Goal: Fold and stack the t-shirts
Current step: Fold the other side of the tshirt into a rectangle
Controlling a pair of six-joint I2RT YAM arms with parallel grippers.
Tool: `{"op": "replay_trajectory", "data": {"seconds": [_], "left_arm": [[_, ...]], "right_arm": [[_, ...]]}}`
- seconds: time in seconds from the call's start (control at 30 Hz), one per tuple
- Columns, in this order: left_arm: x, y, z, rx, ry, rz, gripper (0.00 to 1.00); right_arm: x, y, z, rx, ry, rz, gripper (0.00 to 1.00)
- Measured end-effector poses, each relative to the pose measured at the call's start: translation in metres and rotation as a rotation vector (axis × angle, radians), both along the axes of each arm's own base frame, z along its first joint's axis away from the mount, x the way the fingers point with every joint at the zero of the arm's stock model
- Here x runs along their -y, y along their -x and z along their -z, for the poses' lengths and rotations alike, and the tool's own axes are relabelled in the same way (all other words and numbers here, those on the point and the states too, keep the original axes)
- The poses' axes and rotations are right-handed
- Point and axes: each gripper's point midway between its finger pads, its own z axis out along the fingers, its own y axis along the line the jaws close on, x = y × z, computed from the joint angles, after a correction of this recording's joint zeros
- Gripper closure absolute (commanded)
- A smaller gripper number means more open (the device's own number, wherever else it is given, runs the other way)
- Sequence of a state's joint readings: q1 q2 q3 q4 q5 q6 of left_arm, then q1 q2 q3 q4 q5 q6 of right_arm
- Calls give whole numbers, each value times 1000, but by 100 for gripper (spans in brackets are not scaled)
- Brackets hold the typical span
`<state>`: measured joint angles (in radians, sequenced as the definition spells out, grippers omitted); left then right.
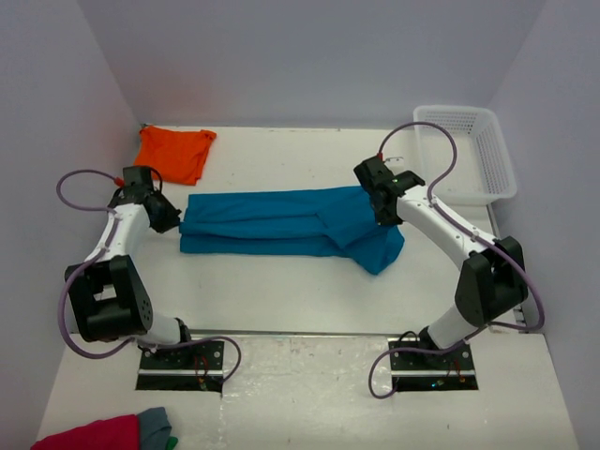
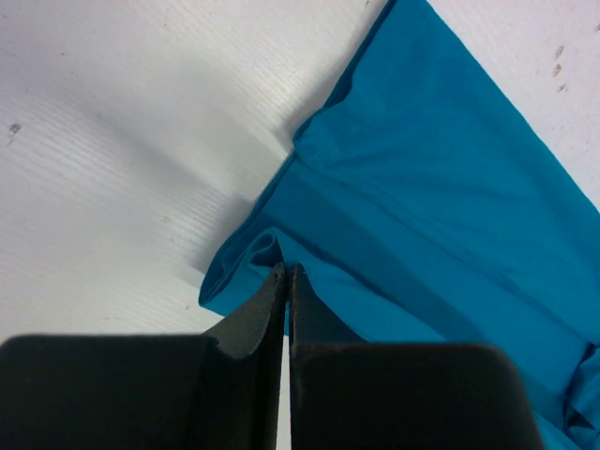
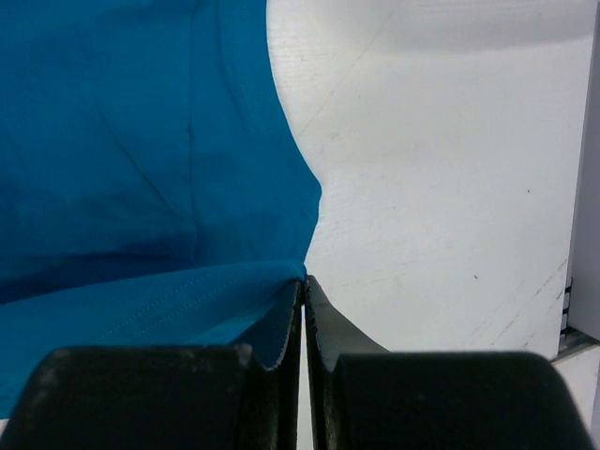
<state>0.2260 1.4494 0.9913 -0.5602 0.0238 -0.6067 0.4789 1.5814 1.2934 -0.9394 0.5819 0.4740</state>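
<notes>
left gripper (image 2: 287, 274) jaws pressed together, tips pinching a curled corner of cloth at one end of the teal-blue t-shirt (image 1: 272, 223); right gripper (image 3: 304, 281) likewise closed, hem of the same shirt caught at its tips, fabric draped along its inboard finger. white table (image 1: 281, 291) lies under both grippers, bare surface showing outboard of each one in the wrist views. teal-blue t-shirt runs as a long folded band between the two grippers, layered lengthwise; the end by the right gripper is bunched, and a lobe of it sags toward that arm's base. white plastic basket (image 1: 457, 112) sits beyond and outboard of the right gripper, near it but apart, against the far right corner; a sliver of its wall shows at the edge of the right wrist view. orange t-shirt (image 1: 173, 152) lies folded just beyond the left gripper, toward the far wall, apart from the teal one. crimson-pink cloth (image 1: 94, 436) sits well behind the left gripper, past that arm's base, at the near corner. grey cloth (image 1: 157, 427) touches the crimson-pink one on the side nearer the base.
</notes>
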Motion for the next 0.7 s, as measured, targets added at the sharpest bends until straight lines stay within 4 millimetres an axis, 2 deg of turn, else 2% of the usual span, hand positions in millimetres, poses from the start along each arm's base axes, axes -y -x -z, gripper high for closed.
{"op": "replay_trajectory", "data": {"seconds": [0.33,0.7], "left_arm": [[0,-9,13,-27,5,5,100],[-1,-24,12,-24,5,11,100]], "right_arm": [[1,-20,4,-14,-12,9,100],[-1,-38,17,-54,-11,2,100]]}}
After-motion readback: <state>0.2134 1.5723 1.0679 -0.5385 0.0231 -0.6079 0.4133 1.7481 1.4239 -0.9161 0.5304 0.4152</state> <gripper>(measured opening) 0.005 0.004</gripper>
